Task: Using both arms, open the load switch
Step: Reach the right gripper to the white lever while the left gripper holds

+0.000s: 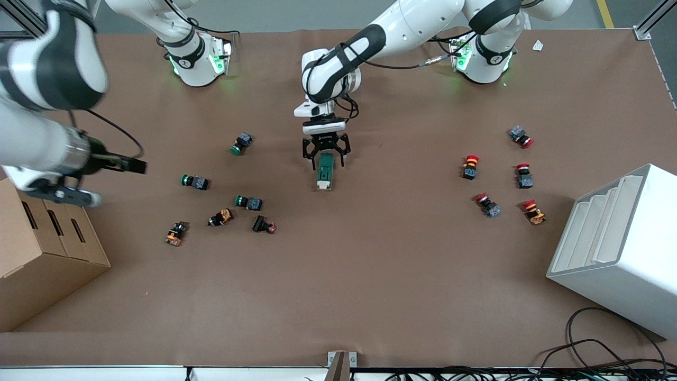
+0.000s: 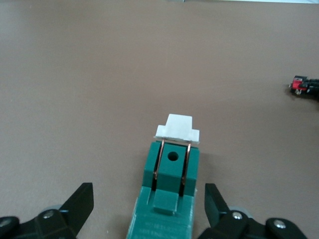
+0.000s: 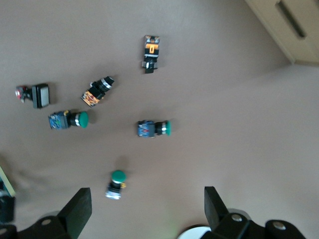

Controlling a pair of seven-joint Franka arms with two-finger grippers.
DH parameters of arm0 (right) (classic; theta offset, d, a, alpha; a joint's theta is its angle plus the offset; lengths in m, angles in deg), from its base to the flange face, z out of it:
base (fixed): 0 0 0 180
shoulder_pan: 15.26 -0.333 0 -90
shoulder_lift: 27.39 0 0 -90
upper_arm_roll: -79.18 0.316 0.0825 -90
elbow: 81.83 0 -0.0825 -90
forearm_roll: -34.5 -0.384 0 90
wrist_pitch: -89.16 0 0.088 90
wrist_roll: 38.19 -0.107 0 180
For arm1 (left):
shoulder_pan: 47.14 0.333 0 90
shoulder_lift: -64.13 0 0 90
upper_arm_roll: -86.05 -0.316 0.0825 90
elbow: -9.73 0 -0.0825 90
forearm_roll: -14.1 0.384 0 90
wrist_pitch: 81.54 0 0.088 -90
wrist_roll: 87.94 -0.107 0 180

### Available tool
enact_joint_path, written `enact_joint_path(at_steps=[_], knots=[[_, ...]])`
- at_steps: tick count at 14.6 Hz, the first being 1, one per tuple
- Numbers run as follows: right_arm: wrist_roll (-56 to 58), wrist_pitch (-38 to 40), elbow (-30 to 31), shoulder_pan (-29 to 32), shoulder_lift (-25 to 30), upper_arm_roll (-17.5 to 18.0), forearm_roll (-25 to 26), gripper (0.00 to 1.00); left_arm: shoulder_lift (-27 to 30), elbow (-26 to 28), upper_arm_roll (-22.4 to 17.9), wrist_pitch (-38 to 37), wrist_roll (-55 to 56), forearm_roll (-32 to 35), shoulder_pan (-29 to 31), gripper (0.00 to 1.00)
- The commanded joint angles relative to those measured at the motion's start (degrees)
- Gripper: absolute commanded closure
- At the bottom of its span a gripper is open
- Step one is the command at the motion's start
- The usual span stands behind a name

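The load switch point(image 1: 325, 172) is a dark-green block with a white toggle point(image 2: 177, 129) at the end nearer the front camera, lying mid-table. My left gripper point(image 1: 325, 151) is down at its other end, open. The fingers point(image 2: 79, 204) flank the green body point(image 2: 172, 174) with a gap on each side and do not touch it. My right gripper point(image 1: 127, 165) hangs high over the right arm's end of the table, above the scattered push buttons. It is open point(image 3: 147, 209) with nothing between its fingers.
Green-capped point(image 1: 242, 143) and orange-bodied point(image 1: 221, 217) push buttons lie scattered toward the right arm's end. Several red-capped buttons point(image 1: 487, 205) sit toward the left arm's end. A cardboard box point(image 1: 42, 254) and a white stepped bin point(image 1: 619, 248) stand at the two table ends.
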Motion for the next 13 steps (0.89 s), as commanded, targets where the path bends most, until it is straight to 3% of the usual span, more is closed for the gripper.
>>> enact_joint_path(at_steps=[1, 5, 8, 13], knots=[[-15.04, -1.5, -2.94, -6.19, -6.31, -0.22, -0.85, 0.0, -1.38, -1.23, -0.59, -1.83, 0.27, 2.35, -2.3, 0.01], [-31.85, -3.44, -7.85, -11.03, -15.09, -0.13, -9.19, 0.0, -2.43, -1.05, -3.31, -2.89, 3.15, 4.8, -5.64, 0.02], [-41.78, -5.28, -10.76, -15.42, -21.25, -0.13, -9.91, 0.0, -4.01, -1.23, -6.3, -4.81, 4.57, 8.32, -9.06, 0.01], [-56.72, -13.35, -11.12, -22.72, -27.49, -0.04, -11.84, 0.0, -4.19, -0.97, -6.75, -6.66, 8.7, 8.77, -11.0, 0.01]])
